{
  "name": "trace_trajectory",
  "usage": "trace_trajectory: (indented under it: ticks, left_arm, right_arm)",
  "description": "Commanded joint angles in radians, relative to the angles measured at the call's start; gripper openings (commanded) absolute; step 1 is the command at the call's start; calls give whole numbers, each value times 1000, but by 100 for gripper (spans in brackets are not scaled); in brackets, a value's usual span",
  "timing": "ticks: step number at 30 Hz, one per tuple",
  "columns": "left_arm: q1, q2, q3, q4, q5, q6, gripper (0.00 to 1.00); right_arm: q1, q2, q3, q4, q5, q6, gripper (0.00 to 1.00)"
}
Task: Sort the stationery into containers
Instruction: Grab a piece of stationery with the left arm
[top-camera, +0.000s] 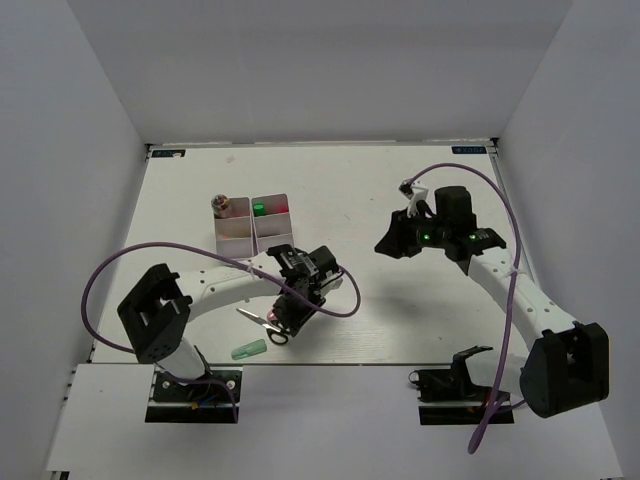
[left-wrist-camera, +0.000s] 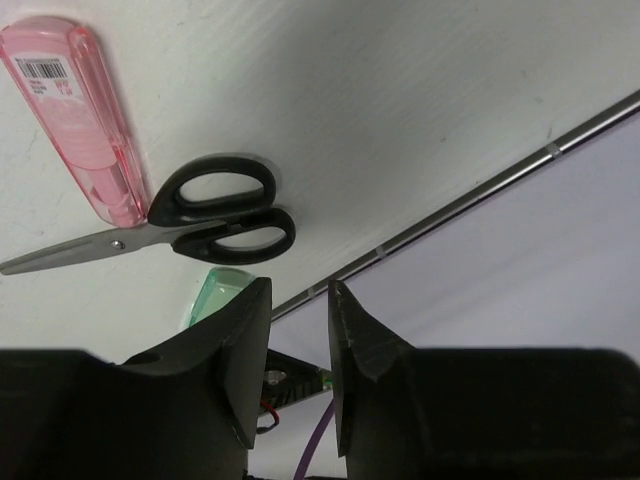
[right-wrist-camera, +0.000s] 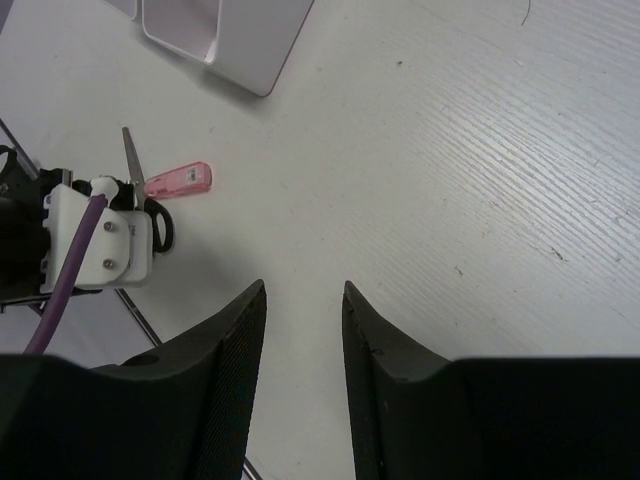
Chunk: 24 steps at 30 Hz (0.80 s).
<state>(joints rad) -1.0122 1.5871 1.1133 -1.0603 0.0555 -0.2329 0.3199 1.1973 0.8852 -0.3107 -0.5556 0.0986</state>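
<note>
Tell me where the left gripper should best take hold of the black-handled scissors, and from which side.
Probably grip the black-handled scissors across the closed blades, just beyond the pivot screw, coming straight down with one finger on each edge. They lie flat and shut, so the blades form one narrow strip. The handle loops are wider, and the pink highlighter lies close against one.

**Gloss on Tools, Matt Table**

The scissors (left-wrist-camera: 215, 215) have shiny black plastic handles and bare metal blades. The pink highlighter (left-wrist-camera: 85, 120) is see-through glossy plastic with a paper barcode label. The table (right-wrist-camera: 500, 150) is matt white, finely grained. The tray (right-wrist-camera: 255, 55) looks like smooth white plastic, and most of it shows.
</note>
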Motion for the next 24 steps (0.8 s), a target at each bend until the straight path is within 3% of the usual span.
trace_trajectory:
  ticks: [1,8,24]
  left_arm:
    - [27,-49,-29,89,55,29,40]
    - [72,-38,-105,199,107,41,43]
    - [133,30,-132,255,142,83,43]
  right_arm:
    - [-12,-8,-2,30,-29,7,40]
    - [-38,-13,-3,27,-43,10,40]
    - [-79,1,-5,28,-66,23,40]
